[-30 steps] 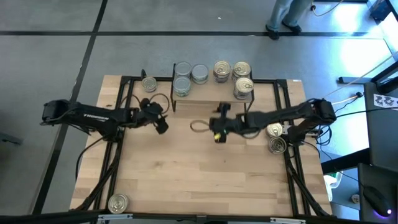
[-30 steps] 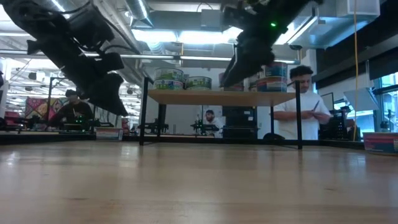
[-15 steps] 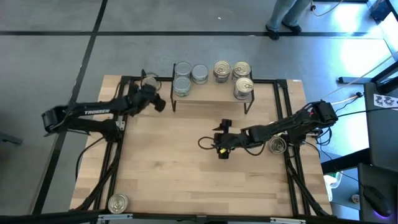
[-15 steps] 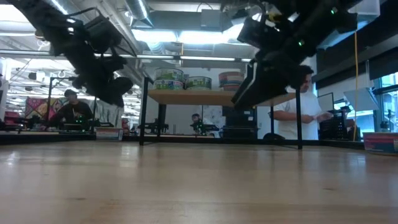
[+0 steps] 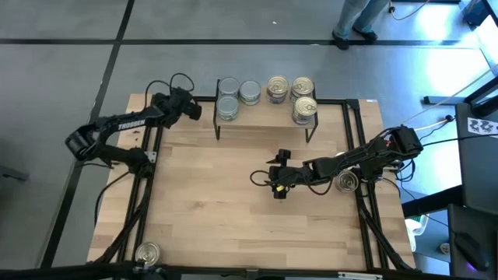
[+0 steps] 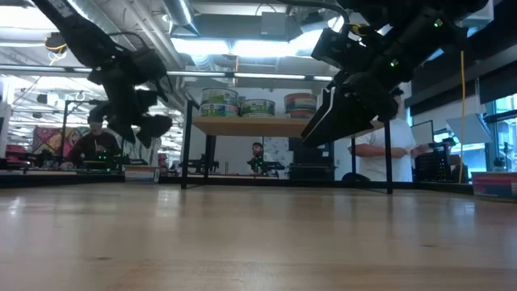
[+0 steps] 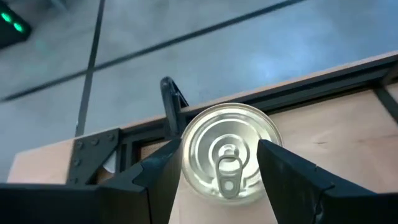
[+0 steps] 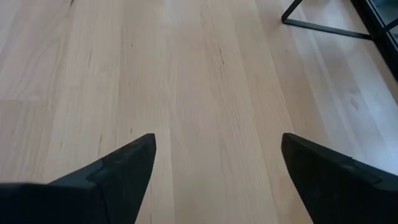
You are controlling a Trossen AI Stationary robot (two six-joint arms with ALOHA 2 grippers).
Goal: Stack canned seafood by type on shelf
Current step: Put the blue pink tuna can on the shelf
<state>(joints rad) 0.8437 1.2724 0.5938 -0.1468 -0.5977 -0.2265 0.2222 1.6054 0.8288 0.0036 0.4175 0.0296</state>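
A: Look at the left gripper [image 5: 189,109]. A second ago it hung over the table, left of the middle. Now it has swung up to the upper left of the high view, right by the table's back corner.

B: What is it after?

A: A can [image 7: 229,152]. In the left wrist view the can sits between the two dark fingers [image 7: 287,180], with one on each side. The fingers are about half open and I cannot see them squeezing it, so I think it is not picked up yet.

B: And the right gripper [image 5: 274,180]?

A: It has pulled back from the shelf [image 5: 264,123] toward the middle of the table. Its fingers are spread apart and hold nothing (its wrist view shows only bare wood between them).

B: So where are the cans?

A: Most are on the shelf, at the top middle of the high view. The silver ones [image 5: 229,87] are on its left side, and the gold ones [image 5: 302,87] are on its right, some piled up. One more can [image 5: 346,182] shows at the right edge of the table, under the right arm. Another can [image 5: 148,253] is far down at the lower left.

B: What does that mean for the job?

A: I think the corner can goes next. Its label looks reddish, so it should join the gold cans on the right. There are still loose cans, so the job is not finished.
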